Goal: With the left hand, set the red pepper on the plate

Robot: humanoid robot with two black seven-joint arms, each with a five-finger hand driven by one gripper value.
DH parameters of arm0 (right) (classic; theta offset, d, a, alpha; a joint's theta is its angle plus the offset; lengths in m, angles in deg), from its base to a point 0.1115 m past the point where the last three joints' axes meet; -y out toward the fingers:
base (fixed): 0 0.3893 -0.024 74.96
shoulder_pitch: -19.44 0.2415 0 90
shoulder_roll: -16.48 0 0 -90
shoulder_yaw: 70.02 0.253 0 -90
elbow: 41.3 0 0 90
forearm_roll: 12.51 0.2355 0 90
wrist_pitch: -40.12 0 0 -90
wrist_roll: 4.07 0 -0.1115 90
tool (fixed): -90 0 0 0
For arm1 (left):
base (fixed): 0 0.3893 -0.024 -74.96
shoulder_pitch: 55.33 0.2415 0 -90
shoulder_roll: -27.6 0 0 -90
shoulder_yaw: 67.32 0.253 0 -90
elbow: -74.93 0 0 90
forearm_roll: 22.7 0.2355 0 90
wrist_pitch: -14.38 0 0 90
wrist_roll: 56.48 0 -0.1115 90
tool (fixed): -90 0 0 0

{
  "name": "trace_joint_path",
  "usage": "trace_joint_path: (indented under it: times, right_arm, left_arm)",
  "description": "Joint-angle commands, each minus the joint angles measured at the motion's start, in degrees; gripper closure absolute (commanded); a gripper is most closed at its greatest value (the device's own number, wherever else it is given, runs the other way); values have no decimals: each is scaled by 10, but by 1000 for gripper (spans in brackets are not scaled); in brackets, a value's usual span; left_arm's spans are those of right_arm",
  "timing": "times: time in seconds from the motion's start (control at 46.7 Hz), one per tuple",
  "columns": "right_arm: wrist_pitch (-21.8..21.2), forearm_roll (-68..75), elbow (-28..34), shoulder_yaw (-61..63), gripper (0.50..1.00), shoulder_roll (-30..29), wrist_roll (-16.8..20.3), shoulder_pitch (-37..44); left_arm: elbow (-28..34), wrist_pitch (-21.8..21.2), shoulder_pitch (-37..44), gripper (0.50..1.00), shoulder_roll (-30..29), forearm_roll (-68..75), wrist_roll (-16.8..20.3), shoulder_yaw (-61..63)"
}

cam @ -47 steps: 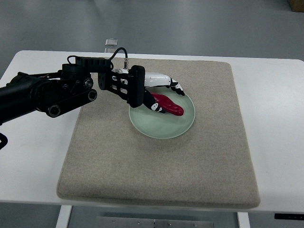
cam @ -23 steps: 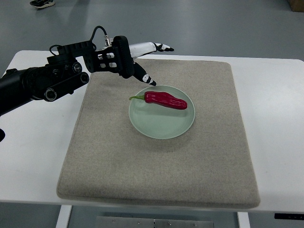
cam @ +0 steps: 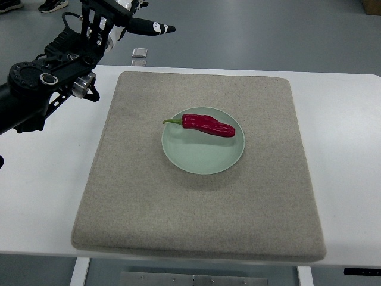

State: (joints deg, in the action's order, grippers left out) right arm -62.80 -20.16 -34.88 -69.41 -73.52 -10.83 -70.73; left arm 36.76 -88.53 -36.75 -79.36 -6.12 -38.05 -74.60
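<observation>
Pepper (cam: 206, 125), glossy red, green-stemmed, lies across pale plate (cam: 199, 158); left hand (cam: 128, 21) fingers extended, empty.

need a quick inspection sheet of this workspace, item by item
surface: white table with a beige mat lying flat on it
job's things: red pepper lies across the upper part of the pale green plate, stem pointing left; plate sits near the middle of the mat
clutter: small clear object at the table's far edge
grippers: left hand raised at top left, off the mat, fingers extended, holding nothing; right hand not in view
cables: black cable loops along the left arm
surroundings: grey floor; shoes at the top left edge; cardboard-coloured corner at top right
</observation>
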Motion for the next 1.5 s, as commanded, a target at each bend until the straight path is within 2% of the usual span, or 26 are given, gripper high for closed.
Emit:
trace_joint_path:
  times: [0.0, 0.107, 0.342, 0.407, 0.599, 0.728, 1.477]
  right_arm:
    - [0, 0, 0, 0, 572, 0, 0, 0]
    - [0, 0, 0, 0, 572, 0, 0, 0]
    - [0, 0, 1, 0, 572, 0, 0, 0]
    - [0, 0, 0, 0, 572, 0, 0, 1]
    - [0, 0, 0, 0, 572, 0, 0, 1]
    - [0, 0, 0, 0, 572, 0, 0, 0]
    - [0, 0, 0, 0, 572, 0, 0, 1]
  left_arm:
    - [2, -3, 0, 519, 0, -108, -13, -1]
    - [5, -3, 0, 519, 9, -219, -36, -2]
    - [9, 19, 1, 519, 17, -365, -46, -4]
    - [20, 55, 5, 516, 17, -385, -46, -4]
    - [116, 207, 19, 519, 33, -397, -46, -5]
    - [157, 278, 23, 516, 34, -398, -46, -5]
    - [173, 282, 63, 514, 50, -388, -38, -35]
